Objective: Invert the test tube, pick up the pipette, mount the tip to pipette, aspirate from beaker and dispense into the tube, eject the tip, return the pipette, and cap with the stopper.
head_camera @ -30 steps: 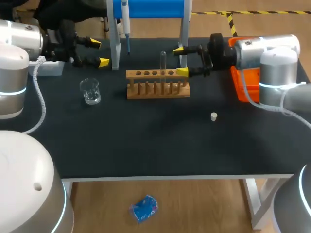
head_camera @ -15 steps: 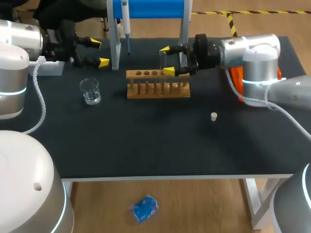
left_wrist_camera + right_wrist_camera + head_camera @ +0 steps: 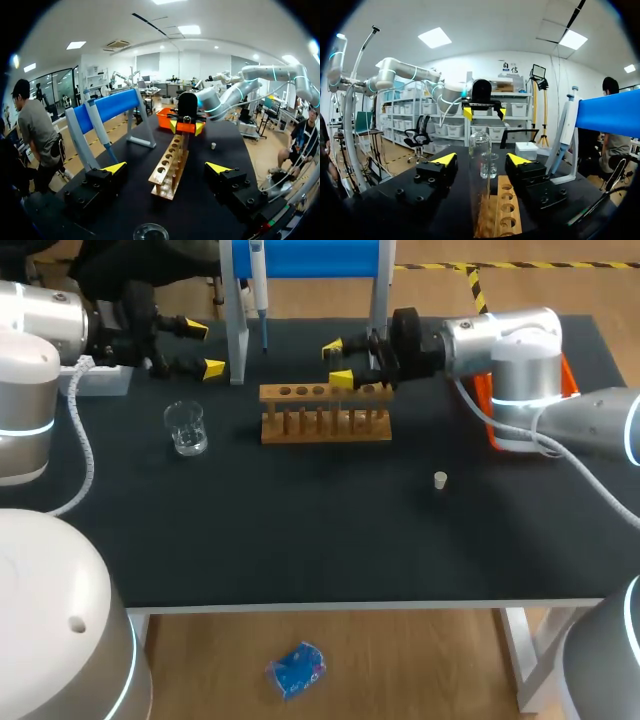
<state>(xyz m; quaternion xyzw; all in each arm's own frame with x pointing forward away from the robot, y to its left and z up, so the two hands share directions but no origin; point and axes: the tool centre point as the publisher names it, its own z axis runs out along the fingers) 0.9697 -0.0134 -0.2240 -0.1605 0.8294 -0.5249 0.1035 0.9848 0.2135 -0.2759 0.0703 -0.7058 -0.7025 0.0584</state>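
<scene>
The right gripper [image 3: 337, 361], spread, straddles the test tube [image 3: 480, 160] in the rack [image 3: 325, 425]. It should pinch squarely and gently, then lift straight up before turning.

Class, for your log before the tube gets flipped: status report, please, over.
Both grippers open: left by the pipette stand, right straddling the test tube, not touching. Tube upright in the rack. Nothing blocking the grip.
</scene>
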